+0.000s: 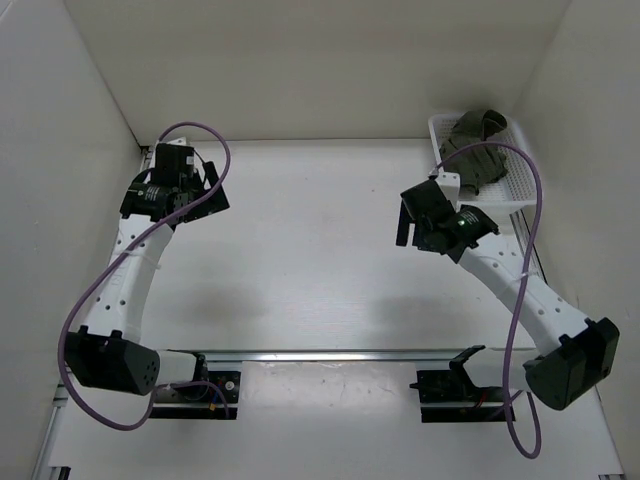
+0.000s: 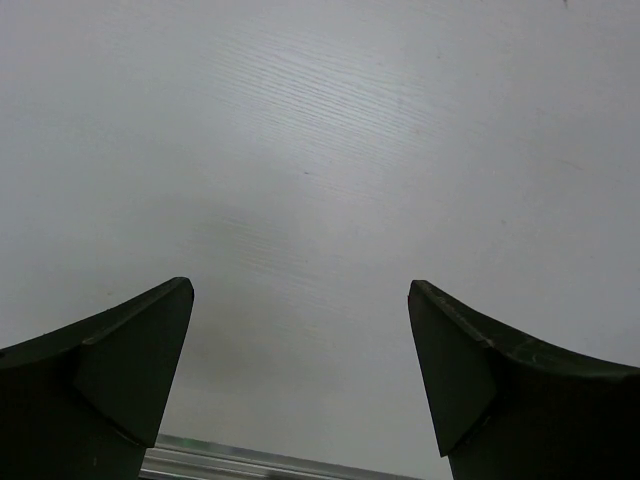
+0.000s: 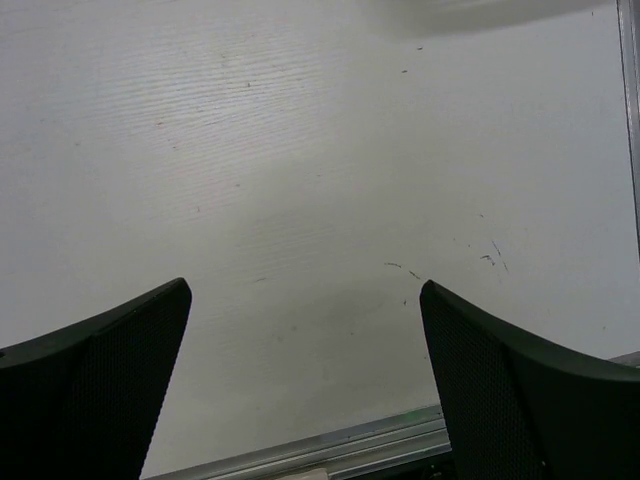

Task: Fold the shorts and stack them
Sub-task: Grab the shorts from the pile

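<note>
Shorts lie crumpled inside the basket. They look like soft, light, floppy cloth, best pinched at the waistband or a raised fold. Right fingers, just beside the basket, gape with nothing in them. The left fingers, well away from it, do likewise.

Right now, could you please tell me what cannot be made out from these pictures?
- The shorts: top camera only, small and bunched in the white basket; drawstring and fold state unreadable, with the purple cable crossing them.
- Wrist views: the left pincer and right pincer, both open, see only the table; their fingers are cut off by the bottom edge, and the shorts are out of frame.
</note>
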